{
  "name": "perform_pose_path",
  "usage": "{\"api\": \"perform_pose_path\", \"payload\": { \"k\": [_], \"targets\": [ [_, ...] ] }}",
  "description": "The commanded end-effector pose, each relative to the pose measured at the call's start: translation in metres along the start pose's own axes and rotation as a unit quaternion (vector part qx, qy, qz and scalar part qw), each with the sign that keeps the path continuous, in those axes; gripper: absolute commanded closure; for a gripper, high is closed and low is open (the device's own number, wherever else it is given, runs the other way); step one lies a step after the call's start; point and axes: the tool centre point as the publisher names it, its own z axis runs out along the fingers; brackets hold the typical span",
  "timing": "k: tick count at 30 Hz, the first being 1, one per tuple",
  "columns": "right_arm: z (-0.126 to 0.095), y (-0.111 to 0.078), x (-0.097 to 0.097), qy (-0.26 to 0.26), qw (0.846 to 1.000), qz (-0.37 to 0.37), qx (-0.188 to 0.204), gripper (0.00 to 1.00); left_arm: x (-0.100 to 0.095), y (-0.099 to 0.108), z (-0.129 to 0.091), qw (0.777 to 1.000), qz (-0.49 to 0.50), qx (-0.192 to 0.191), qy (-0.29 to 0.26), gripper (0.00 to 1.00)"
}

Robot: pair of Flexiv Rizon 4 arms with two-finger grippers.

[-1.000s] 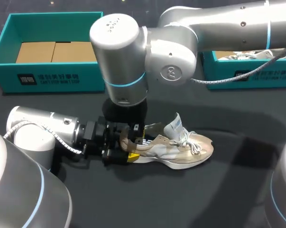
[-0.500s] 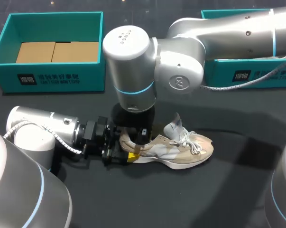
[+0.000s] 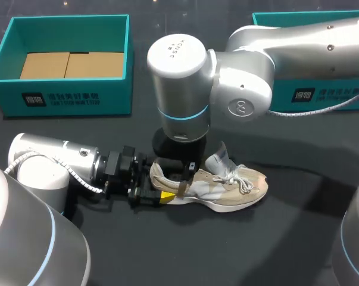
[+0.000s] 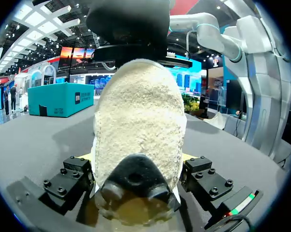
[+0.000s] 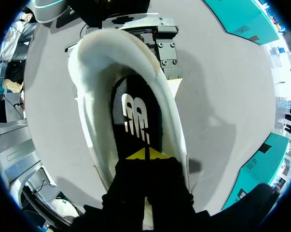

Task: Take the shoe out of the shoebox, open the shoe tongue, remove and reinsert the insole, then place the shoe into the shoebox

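A beige shoe (image 3: pixel 230 189) with white laces lies on its sole on the dark table, toe pointing right, tongue (image 3: pixel 219 156) standing up. My left gripper (image 3: pixel 159 194) comes in low from the left and is shut on the heel (image 4: pixel 138 111), one finger (image 4: pixel 70 176) on each side. My right gripper (image 3: pixel 180 174) hangs straight down into the shoe's opening. In the right wrist view its yellow tips (image 5: pixel 146 154) are shut together and rest on the black insole (image 5: pixel 133 108) inside the pale collar (image 5: pixel 104 50).
A teal shoebox (image 3: pixel 66 92) with cardboard in its bottom stands at the back left. A second teal box (image 3: pixel 322 95) stands at the back right, partly behind my right arm. Dark table surface lies in front of the shoe.
My right arm has shifted right and down, bringing its gripper from over the heel into the shoe's opening. The left gripper and the shoe have stayed put.
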Motion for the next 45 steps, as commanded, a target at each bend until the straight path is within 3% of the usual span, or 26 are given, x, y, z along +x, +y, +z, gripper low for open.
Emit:
{"api": "perform_pose_path", "payload": {
  "k": [1, 3, 7, 24, 28, 33, 45],
  "targets": [
    [-0.001, -0.008, -0.003, 0.000, 1.000, 0.001, -0.007, 0.85, 0.000, 0.002, 0.000, 1.000, 0.000, 0.000, 0.000, 1.00],
    [0.000, -0.010, -0.004, 0.001, 1.000, 0.002, -0.008, 0.75, 0.000, 0.002, 0.000, 1.000, 0.000, 0.000, 0.000, 1.00],
    [0.003, -0.012, -0.004, 0.004, 1.000, 0.004, -0.011, 0.65, 0.000, 0.002, 0.000, 1.000, 0.000, 0.000, 0.000, 1.00],
    [0.039, -0.006, -0.007, 0.045, 0.997, -0.017, -0.062, 0.57, 0.000, 0.002, 0.000, 1.000, 0.000, 0.000, 0.000, 1.00],
    [0.044, -0.004, 0.003, 0.058, 0.995, -0.019, -0.073, 0.64, 0.000, 0.002, 0.000, 1.000, 0.000, 0.000, 0.000, 1.00],
    [0.048, -0.005, 0.016, 0.066, 0.994, -0.020, -0.083, 1.00, 0.000, 0.002, 0.000, 1.000, 0.000, 0.000, 0.000, 1.00],
    [0.037, -0.018, 0.034, 0.048, 0.992, -0.021, -0.113, 1.00, 0.000, 0.002, 0.000, 1.000, 0.000, 0.000, 0.000, 1.00]
  ]
}}
